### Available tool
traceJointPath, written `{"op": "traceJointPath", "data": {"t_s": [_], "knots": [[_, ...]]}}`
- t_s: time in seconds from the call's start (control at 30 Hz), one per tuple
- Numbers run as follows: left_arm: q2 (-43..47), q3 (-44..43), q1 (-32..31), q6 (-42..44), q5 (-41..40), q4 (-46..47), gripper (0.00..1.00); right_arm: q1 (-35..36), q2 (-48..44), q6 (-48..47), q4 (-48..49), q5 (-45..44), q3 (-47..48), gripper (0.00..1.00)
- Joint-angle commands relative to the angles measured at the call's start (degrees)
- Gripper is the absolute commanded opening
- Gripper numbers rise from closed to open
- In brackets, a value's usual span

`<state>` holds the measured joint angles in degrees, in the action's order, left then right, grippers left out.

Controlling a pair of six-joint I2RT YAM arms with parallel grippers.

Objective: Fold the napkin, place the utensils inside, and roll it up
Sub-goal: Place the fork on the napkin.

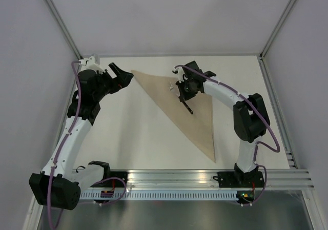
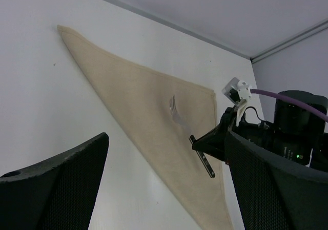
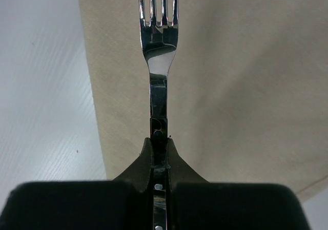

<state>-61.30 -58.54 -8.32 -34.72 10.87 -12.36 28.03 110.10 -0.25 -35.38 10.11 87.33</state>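
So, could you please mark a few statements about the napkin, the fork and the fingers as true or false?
1. The napkin is folded into a triangle. True.
2. The right fingers are shut on the fork at its handle. True.
3. The fork lies loose on the bare table. False: it is held over the napkin.
4. The left fingers pinch the napkin's corner. False: they are open and hold nothing.

A white table carries one tan napkin, lying flat in a triangle.
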Motion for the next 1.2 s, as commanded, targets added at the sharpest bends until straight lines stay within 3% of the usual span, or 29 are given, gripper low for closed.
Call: {"op": "traceJointPath", "data": {"t_s": [0.0, 0.4, 1.17], "knots": [[1.7, -2.5, 0.3, 1.8, -1.1, -2.6, 0.98, 2.9, 1.6, 4.3, 1.4, -2.4, 2.9, 0.00], [2.0, -1.8, 0.3, 2.7, -1.8, -3.3, 0.98, 10.5, 5.9, 4.5, 5.6, -6.2, 1.4, 0.01], [1.6, -0.5, 0.2, 3.8, -2.3, -3.4, 0.98, 10.7, 11.7, 3.1, 9.2, -6.6, -2.0, 0.01]]}}
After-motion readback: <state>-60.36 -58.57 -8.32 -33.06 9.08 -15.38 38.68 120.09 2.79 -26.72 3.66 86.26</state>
